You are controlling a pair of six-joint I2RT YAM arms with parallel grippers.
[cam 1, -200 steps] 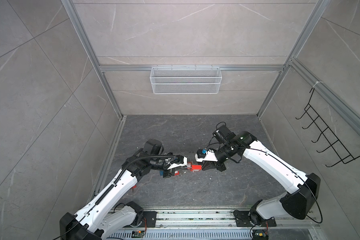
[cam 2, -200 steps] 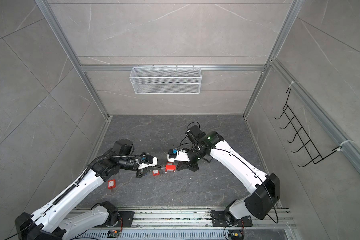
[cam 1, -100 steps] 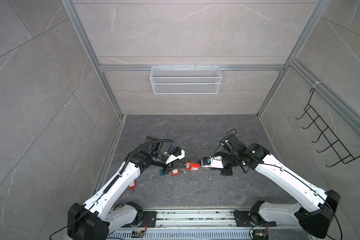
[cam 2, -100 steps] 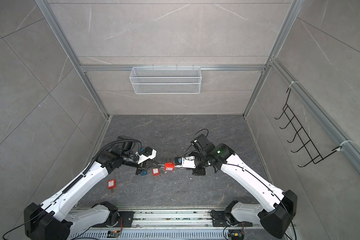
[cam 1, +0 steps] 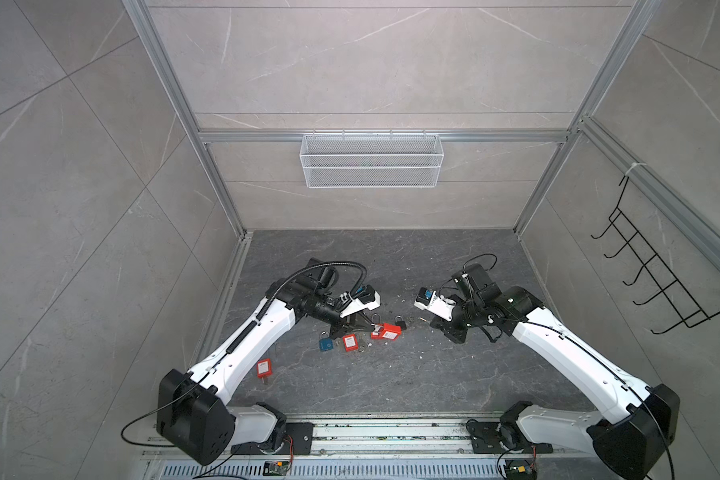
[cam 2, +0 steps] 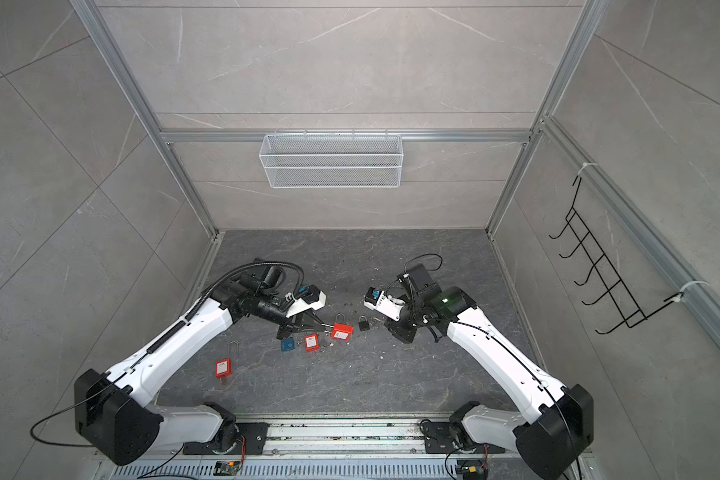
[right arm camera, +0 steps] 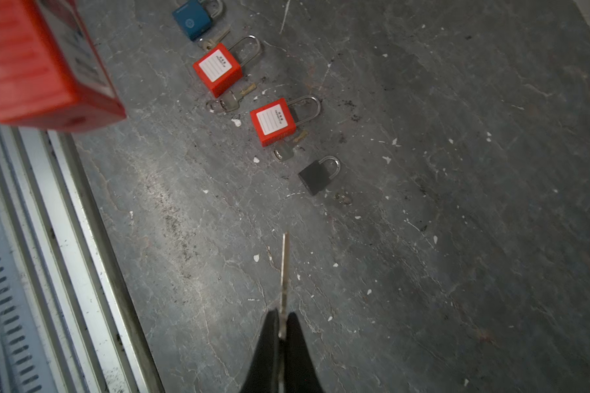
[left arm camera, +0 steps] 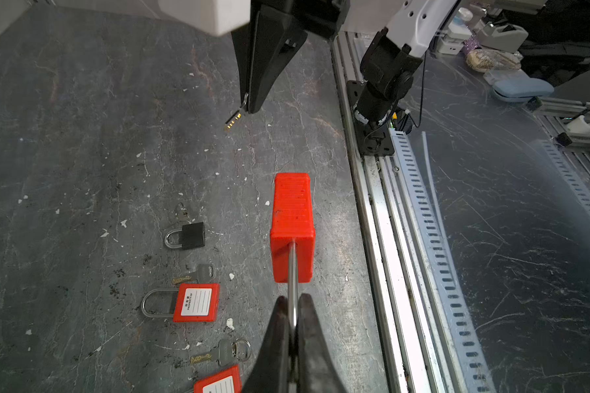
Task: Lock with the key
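Left gripper (left arm camera: 292, 306) pinches shackle (left arm camera: 292, 268), lock (left arm camera: 292, 221) held clear of floor (left arm camera: 82, 136), bottom end turned toward key (left arm camera: 234, 117), key already drawn out. Right gripper (right arm camera: 282, 318) clamps key by head, blade forward; key well apart from lock, moving away

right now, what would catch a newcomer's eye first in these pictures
The left hand is shut on the shackle of a bright red padlock, holding it out toward the right hand, which pinches a key; lock and key are apart. On the dark floor between the arms lies a row of loose locks: a blue padlock, two labelled red padlocks and a black padlock.
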